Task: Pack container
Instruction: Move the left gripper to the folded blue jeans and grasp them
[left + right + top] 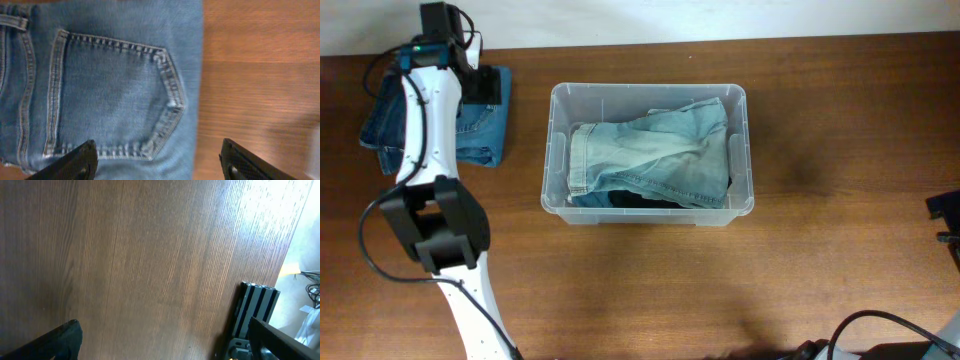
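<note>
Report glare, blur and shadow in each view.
Overhead: evenly lit and sharp, with a faint shadow on the table right of the container. Left wrist: the stitching on the jeans is fairly crisp, and the wood beside them is softer. Right wrist: strong glare washes out the table's upper right corner, and the fingers are dark and blurred.

Uneven light, slightly soft wrist views

Robotics lab or test bench, not domestic room. Plain brown wood-grain table (840, 120). White robot arm (425, 130) with black joints reaching in from near edge. Loose black cables (870, 316) at front. Black slotted aluminium frame post (256, 311) beside table. Pale wall (720, 18) behind. Staged props: clear container (552, 150) of denim, folded jeans (480, 140).
</note>
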You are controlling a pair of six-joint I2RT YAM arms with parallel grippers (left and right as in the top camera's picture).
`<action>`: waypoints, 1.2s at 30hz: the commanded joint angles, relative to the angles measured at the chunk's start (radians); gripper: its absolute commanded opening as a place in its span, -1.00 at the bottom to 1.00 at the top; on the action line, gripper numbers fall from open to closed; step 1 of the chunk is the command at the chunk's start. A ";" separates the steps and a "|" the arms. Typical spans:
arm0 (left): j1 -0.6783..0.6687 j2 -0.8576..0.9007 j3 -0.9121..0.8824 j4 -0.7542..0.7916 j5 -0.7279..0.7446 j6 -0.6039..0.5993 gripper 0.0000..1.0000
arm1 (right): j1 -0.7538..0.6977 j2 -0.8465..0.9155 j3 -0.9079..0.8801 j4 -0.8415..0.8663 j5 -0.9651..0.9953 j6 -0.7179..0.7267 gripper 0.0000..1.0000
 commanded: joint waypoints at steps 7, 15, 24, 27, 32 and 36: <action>0.001 0.134 0.003 0.010 -0.083 0.064 0.59 | -0.003 0.000 -0.004 0.000 0.005 0.009 0.97; -0.001 0.160 0.002 -0.006 -0.082 0.072 0.59 | -0.003 0.000 -0.004 0.000 0.005 0.009 0.97; -0.041 0.173 -0.002 -0.005 -0.103 0.112 0.66 | -0.003 0.000 -0.004 0.000 0.005 0.009 0.97; -0.043 0.190 -0.003 -0.006 -0.121 0.108 0.67 | -0.003 0.000 -0.004 0.000 0.005 0.009 0.97; -0.043 0.230 -0.003 -0.020 -0.142 0.104 0.66 | -0.003 0.000 -0.004 0.000 0.005 0.009 0.97; -0.043 0.240 -0.003 -0.014 -0.211 0.085 0.67 | -0.003 0.000 -0.004 0.000 0.005 0.009 0.97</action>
